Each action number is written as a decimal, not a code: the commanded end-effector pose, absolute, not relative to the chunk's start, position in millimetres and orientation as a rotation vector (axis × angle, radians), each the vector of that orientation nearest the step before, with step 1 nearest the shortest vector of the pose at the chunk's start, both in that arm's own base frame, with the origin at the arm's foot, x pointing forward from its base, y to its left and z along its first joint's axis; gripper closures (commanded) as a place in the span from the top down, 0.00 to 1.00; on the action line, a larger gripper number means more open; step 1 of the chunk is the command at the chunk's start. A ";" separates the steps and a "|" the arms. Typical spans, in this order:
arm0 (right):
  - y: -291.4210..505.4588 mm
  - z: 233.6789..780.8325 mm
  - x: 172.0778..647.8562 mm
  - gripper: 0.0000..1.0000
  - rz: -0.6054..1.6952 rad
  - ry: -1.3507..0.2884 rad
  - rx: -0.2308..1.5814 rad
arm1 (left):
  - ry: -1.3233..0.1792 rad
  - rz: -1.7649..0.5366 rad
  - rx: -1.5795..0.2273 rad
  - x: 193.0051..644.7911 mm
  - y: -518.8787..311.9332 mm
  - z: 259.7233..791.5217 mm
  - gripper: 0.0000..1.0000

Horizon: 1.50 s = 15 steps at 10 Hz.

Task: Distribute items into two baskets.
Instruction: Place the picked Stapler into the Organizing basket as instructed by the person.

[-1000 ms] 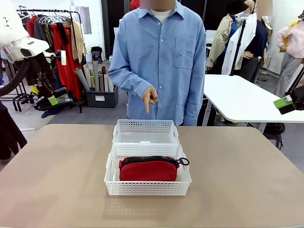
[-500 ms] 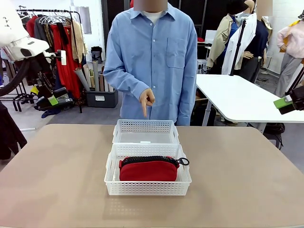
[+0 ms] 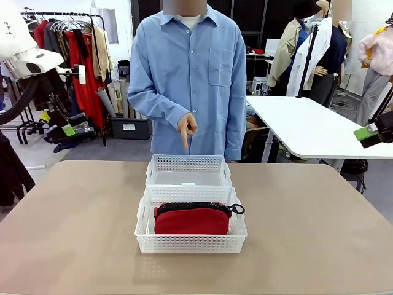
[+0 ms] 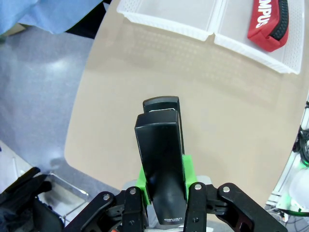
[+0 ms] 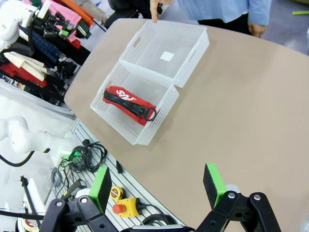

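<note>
I count two white baskets on the bench (image 3: pixel 73 233): the far basket (image 3: pixel 188 163) and the near basket (image 3: pixel 190 243). One red pouch (image 3: pixel 192 219) lies in the near one. One black stapler (image 4: pixel 161 159) sits in my left claw (image 4: pixel 164 191).
</note>
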State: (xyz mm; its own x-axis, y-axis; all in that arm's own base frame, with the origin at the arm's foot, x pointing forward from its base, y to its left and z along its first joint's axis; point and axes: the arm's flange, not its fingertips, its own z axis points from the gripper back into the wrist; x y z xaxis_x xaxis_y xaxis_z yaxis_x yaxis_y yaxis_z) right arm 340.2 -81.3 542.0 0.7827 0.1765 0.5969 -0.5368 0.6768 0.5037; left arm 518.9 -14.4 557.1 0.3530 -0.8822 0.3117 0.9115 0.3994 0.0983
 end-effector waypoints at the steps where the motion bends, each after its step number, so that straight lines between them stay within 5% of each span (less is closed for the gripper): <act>1: -82.6 543.8 340.2 1.00 0.426 -0.537 0.718 | -0.339 -1.162 -0.098 518.9 -14.4 557.1 0.00; 15: -82.6 543.8 340.2 1.00 0.426 -0.537 0.718 | -0.275 -1.543 -0.209 556.4 -189.3 518.1 0.00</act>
State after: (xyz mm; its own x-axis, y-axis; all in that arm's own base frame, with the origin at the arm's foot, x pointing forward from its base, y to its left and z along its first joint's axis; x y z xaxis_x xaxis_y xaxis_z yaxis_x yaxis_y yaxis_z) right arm 340.2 -81.2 542.2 0.7825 0.1768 0.5970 -0.5370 0.6770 0.5033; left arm 547.3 -187.9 515.7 0.0309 -0.9539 0.2985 0.9984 0.0434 0.0356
